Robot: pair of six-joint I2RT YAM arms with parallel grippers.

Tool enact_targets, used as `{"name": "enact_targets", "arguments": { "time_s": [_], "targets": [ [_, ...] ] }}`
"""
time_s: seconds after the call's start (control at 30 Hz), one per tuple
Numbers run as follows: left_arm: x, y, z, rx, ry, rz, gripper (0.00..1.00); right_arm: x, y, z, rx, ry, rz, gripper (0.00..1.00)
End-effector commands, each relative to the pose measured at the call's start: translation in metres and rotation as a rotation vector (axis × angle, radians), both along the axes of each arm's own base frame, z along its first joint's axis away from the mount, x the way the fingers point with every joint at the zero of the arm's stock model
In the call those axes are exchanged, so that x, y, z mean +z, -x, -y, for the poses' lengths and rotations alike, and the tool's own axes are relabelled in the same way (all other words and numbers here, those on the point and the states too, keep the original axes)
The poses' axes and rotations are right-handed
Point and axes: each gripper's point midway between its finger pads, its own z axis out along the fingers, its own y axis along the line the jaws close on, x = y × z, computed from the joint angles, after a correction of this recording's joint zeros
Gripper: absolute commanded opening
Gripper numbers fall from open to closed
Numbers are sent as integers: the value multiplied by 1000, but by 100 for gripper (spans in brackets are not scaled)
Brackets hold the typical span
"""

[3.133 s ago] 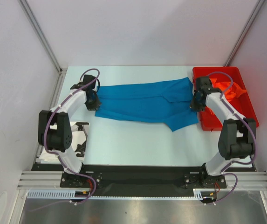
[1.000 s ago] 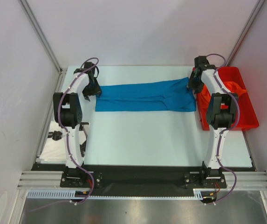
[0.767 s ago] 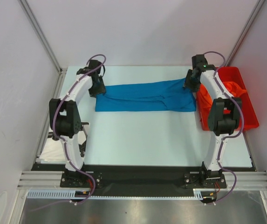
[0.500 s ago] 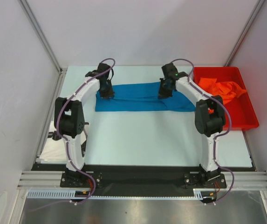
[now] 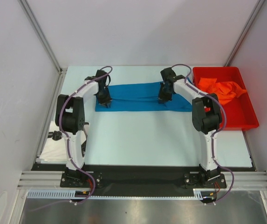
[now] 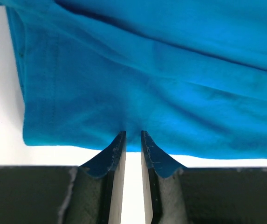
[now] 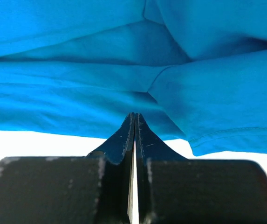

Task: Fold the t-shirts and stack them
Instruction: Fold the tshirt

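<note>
A bright blue t-shirt (image 5: 138, 97) lies folded into a long band across the far half of the table. My left gripper (image 5: 104, 99) stands on its left part. In the left wrist view the jaws (image 6: 132, 133) are narrowed to a slit on the near edge of the blue t-shirt (image 6: 147, 70), and the cloth puckers at the tips. My right gripper (image 5: 163, 98) stands on the right part of the band. Its jaws (image 7: 134, 114) are pressed together at the near edge of the blue t-shirt (image 7: 124, 70). An orange t-shirt (image 5: 222, 87) lies crumpled in the bin.
The red plastic bin (image 5: 245, 122) stands at the table's right edge, close to the right arm. Bare white table (image 5: 142, 140) runs from the shirt's near edge to the arm bases. Grey walls close in the back and both sides.
Both grippers have moved inward from the ends of the blue shirt, then down onto its near edge, and the left jaws have opened slightly. The shirt's right end has been folded flatter.
</note>
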Motion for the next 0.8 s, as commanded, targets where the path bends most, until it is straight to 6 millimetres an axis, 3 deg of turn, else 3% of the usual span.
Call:
{"name": "enact_targets", "arguments": {
  "time_s": [0.0, 0.27, 0.47, 0.5, 0.6, 0.73, 0.77],
  "targets": [
    [0, -4, -4, 7, 16, 15, 23, -7, -7, -2, -27, 15, 13, 0],
    [-11, 6, -17, 19, -3, -18, 23, -13, -34, 9, -59, 91, 74, 0],
    [-15, 12, -27, 30, -12, -34, 22, -10, -60, 16, -72, 118, 140, 0],
    [-17, 13, -28, 30, -15, -36, 22, -2, -69, 14, -74, 111, 164, 0],
    [-22, 17, -30, 33, -18, -53, 20, -8, -77, 18, -85, 118, 155, 0],
    [-25, 23, -32, 29, -23, -65, 19, -1, -97, 23, -77, 122, 196, 0],
    [-24, 23, -33, 28, -24, -61, 19, 11, -105, 23, -77, 111, 222, 0]
  ]
}}
